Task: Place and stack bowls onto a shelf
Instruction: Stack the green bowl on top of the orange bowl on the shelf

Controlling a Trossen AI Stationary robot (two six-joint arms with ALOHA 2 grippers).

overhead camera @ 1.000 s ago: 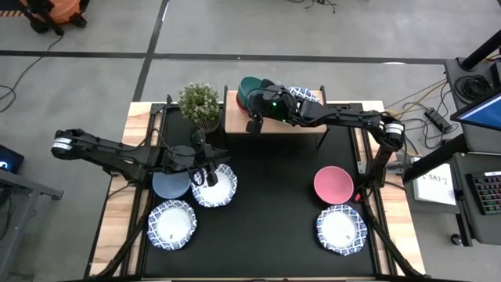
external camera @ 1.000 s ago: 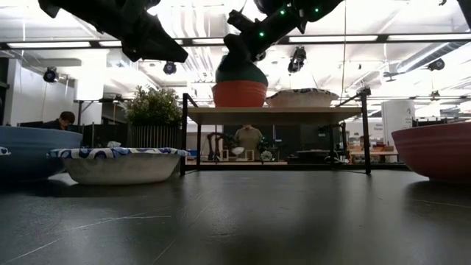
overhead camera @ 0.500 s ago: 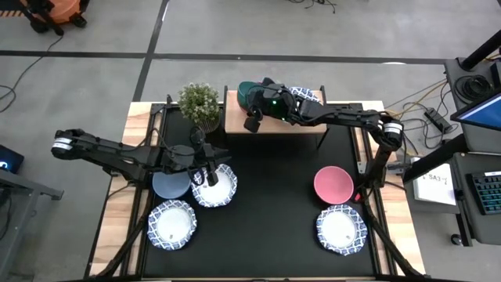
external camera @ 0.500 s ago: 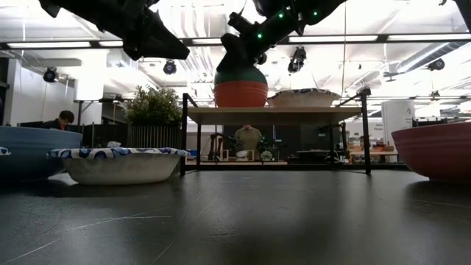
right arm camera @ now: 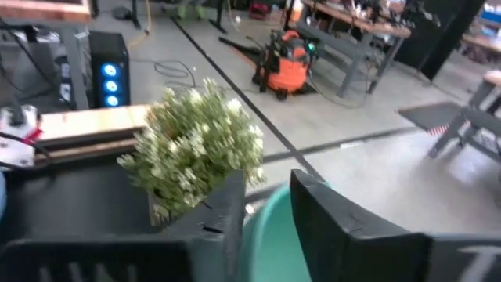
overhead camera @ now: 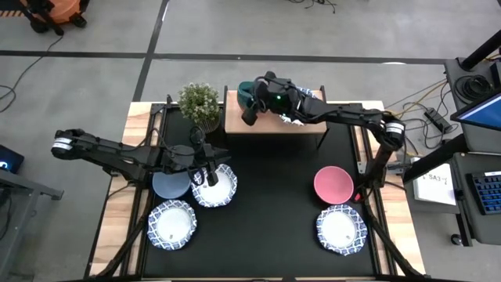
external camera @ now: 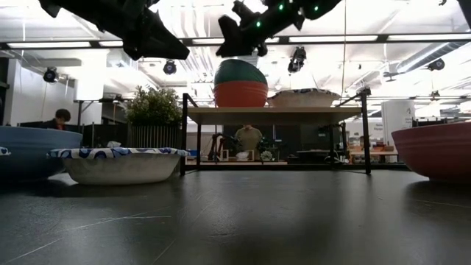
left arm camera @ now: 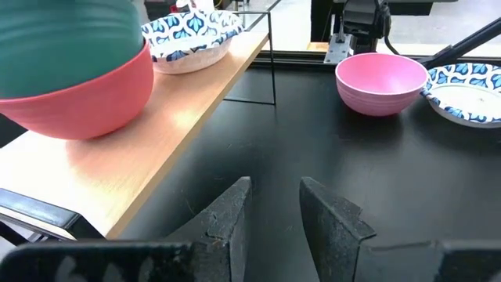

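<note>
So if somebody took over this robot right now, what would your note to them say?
Right gripper: open, empty, above the green bowl.
Left gripper: open, empty, over a patterned bowl on the table.
Done: green bowl nested in the red bowl on the shelf; shelf patterned bowl beside them.
Left: grey-blue bowl, pink bowl and the three patterned bowls on the table.

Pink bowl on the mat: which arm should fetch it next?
Right, probably. The pink bowl lies on the right arm's side; the right gripper is open and empty above the shelf. The left gripper hovers over a patterned bowl opposite.
</note>
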